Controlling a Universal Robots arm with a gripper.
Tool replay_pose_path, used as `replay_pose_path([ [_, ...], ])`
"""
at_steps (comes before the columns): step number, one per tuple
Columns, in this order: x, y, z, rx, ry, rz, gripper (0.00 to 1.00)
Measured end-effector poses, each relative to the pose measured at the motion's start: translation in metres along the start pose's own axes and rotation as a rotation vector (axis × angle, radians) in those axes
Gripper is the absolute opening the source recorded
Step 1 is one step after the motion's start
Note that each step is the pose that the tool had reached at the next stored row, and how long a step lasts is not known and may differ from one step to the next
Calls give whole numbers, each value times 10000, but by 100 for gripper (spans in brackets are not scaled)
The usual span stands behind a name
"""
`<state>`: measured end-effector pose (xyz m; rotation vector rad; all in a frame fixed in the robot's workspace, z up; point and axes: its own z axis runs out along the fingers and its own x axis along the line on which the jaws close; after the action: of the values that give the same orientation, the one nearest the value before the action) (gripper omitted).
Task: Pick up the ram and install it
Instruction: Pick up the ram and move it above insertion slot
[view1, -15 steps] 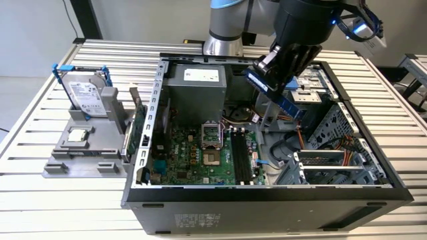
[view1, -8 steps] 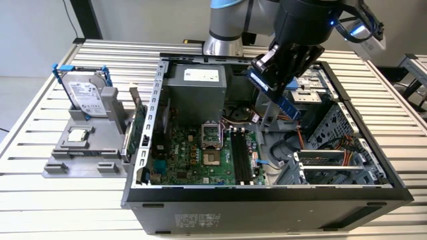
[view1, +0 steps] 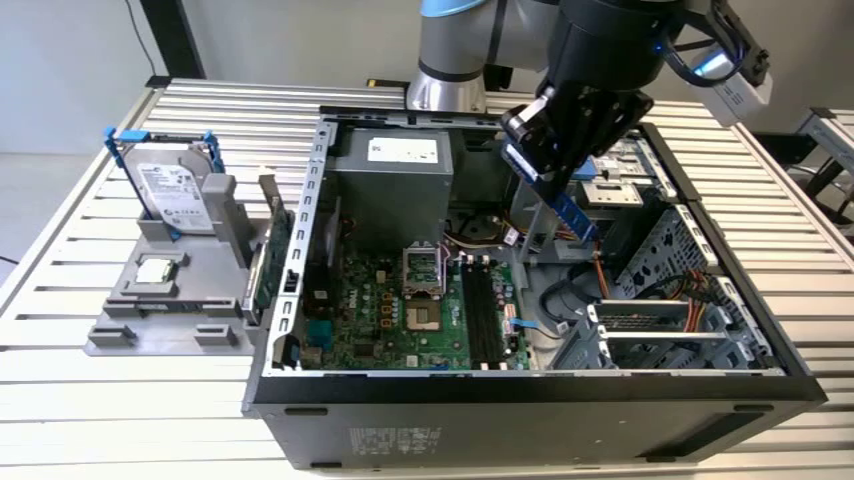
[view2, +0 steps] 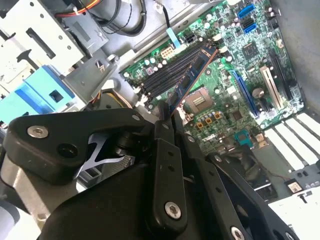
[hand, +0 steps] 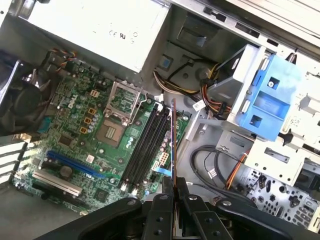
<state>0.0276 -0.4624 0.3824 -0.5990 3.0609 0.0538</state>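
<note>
Exterior view: the gripper (view1: 541, 160) pinches the ram (view1: 569, 212) by its middle, holding it tilted in the air above the open case (view1: 534, 420). In the second wrist view it hangs over the slots (view2: 165, 75).

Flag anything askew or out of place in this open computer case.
Only the long, thin dark blue ram stick: the black gripper is shut on its middle and it hangs slanted in mid-air, while the black memory slots on the green motherboard sit empty. Nothing looks spilled or damaged.
</note>
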Motion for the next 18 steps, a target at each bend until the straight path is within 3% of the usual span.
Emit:
replay_pose_path([
  [5,0,0,0,9,-10,323,0],
  [18,0,0,0,13,-14,464,0],
])
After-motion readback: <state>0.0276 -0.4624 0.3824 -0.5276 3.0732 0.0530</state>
